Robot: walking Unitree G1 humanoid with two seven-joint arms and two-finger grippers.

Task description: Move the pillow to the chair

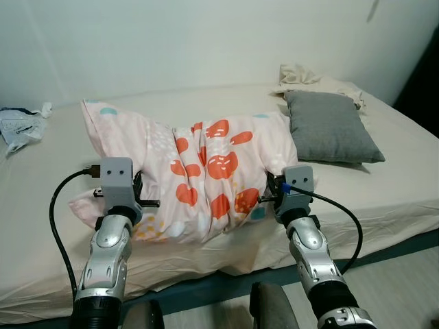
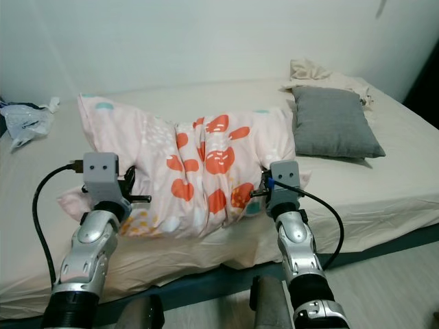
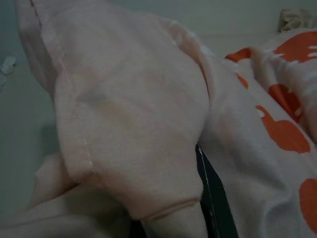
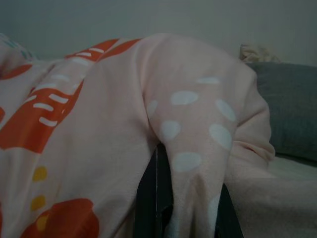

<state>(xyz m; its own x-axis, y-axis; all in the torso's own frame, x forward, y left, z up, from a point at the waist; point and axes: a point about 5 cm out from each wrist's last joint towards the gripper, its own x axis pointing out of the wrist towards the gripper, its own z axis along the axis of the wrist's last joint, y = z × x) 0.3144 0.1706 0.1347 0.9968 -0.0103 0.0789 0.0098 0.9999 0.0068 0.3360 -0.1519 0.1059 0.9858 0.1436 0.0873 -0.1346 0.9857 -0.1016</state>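
A pink pillow printed with orange shapes and pale dots hangs bunched up above the bed near its front edge. My left gripper is pushed into the pillow's left end and is shut on a fold of its fabric; one black finger shows beneath the cloth. At the pillow's right end, my right gripper is shut on a dotted fold that sits between its black fingers.
A grey pillow lies on the bed to the right, with a crumpled beige cloth behind it. A plastic bag sits at the far left. The bed's front edge runs just ahead of me, and the floor shows lower right.
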